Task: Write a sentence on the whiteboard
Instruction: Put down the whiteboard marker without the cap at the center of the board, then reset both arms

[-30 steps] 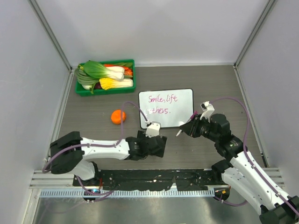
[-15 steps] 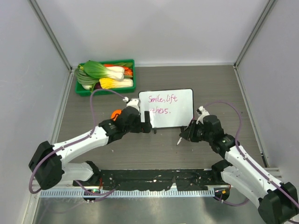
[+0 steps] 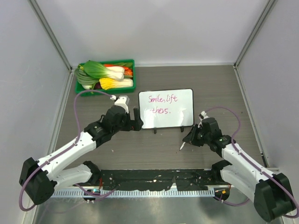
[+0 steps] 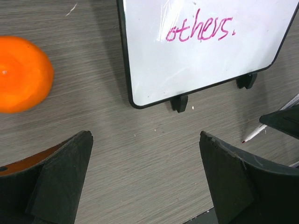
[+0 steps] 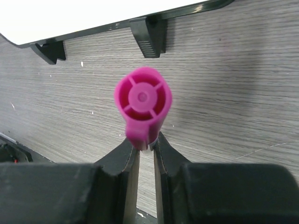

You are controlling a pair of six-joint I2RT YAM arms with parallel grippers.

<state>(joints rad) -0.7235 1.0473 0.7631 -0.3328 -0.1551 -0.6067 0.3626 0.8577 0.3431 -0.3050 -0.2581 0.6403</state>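
- The tabletop (image 3: 210, 84) lies bare to the right of the board and in front of it, between the two arms. That is the freest room for either arm to move.
- The whiteboard (image 3: 166, 120) stands mid-table on its two feet, to the right of the green tray (image 3: 112, 92) of vegetables and a little nearer the front.
- The left gripper (image 3: 138, 119) sits just beside the board's left edge, its jaws wide apart and empty. It is drawn back in the air, not steadying the frame.
- The right gripper (image 3: 192, 137) is clamped on the marker (image 3: 183, 144), off the board's near right corner, with the tip slanting down over the tabletop.
- An orange (image 4: 21, 74) lies near the left gripper, a thing to steer round.
- The sentence (image 3: 162, 99) runs in two pink lines and ends in a full stop, so the writing looks finished. The next move probably calls for setting the marker down clear of the board's feet.
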